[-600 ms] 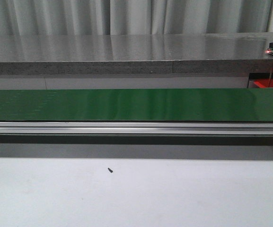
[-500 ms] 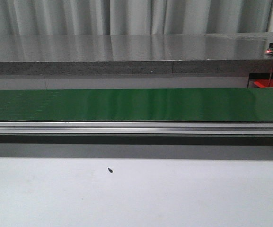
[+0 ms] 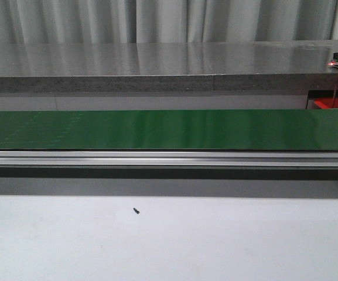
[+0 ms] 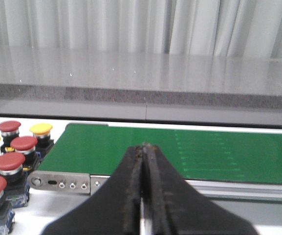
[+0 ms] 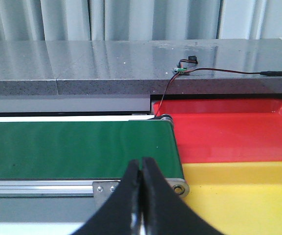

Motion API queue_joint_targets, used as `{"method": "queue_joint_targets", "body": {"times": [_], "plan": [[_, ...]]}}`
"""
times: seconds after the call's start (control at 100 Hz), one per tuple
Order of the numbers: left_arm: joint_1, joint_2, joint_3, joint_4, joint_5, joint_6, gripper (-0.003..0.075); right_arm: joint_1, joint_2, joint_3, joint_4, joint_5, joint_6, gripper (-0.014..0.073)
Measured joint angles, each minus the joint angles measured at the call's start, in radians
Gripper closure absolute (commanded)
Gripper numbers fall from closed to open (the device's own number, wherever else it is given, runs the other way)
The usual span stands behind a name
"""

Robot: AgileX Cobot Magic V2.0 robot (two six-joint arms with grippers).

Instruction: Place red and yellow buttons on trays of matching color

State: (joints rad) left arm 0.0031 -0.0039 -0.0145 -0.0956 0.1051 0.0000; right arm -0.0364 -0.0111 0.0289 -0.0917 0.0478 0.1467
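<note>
the buttons (image 4: 13, 152) are seen only in the left wrist view, clustered at about ten o'clock from the left hand (image 4: 144, 188), just off the near end of the green conveyor belt (image 4: 180, 152); the left arm is judged the nearer one to them, since no button appears before the right hand (image 5: 141, 196); a reach toward ten o'clock would be called for; no long axis can be named, the caps being round.

the buttons are shown as mushroom-capped switches on dark bodies, standing upright and packed close; four red caps (image 4: 10, 161) and two yellow caps (image 4: 41, 129) are counted, the yellow ones set farther back.

the left hand is seen with its jaws pressed together, holding nothing; the right hand likewise is closed on nothing; the red tray (image 5: 228, 129) and the yellow tray (image 5: 243, 191) lie side by side at about two o'clock from the right hand, just past the belt's end; the belt carries nothing in the front view.
</note>
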Motion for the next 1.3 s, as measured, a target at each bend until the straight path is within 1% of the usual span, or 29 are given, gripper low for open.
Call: {"method": "queue_joint_targets", "body": {"times": [0.09,0.2,0.46,0.6,0.71,0.9,1.2,1.3], "plan": [[0.019,0.031,-0.061,-0.002,0.071,-0.012,0.074,0.0,0.0,0.0,0.0,0.0,0.0,0.0715],[0.069,0.112,-0.175,-0.003,0.168,-0.052,0.074,0.0,0.0,0.0,0.0,0.0,0.0,0.0715],[0.196,0.343,-0.371,-0.005,0.31,-0.081,0.074,0.0,0.0,0.0,0.0,0.0,0.0,0.0715],[0.235,0.475,-0.467,-0.005,0.415,-0.081,0.074,0.0,0.0,0.0,0.0,0.0,0.0,0.0715],[0.25,0.557,-0.53,-0.009,0.463,-0.083,0.074,0.0,0.0,0.0,0.0,0.0,0.0,0.0715],[0.258,0.661,-0.587,-0.039,0.505,-0.087,0.074,0.0,0.0,0.0,0.0,0.0,0.0,0.0715],[0.258,0.715,-0.591,-0.044,0.542,-0.089,0.074,0.0,0.0,0.0,0.0,0.0,0.0,0.0715],[0.278,0.724,-0.592,-0.039,0.55,-0.089,0.0739,0.0,0.0,0.0,0.0,0.0,0.0,0.0715]]}}
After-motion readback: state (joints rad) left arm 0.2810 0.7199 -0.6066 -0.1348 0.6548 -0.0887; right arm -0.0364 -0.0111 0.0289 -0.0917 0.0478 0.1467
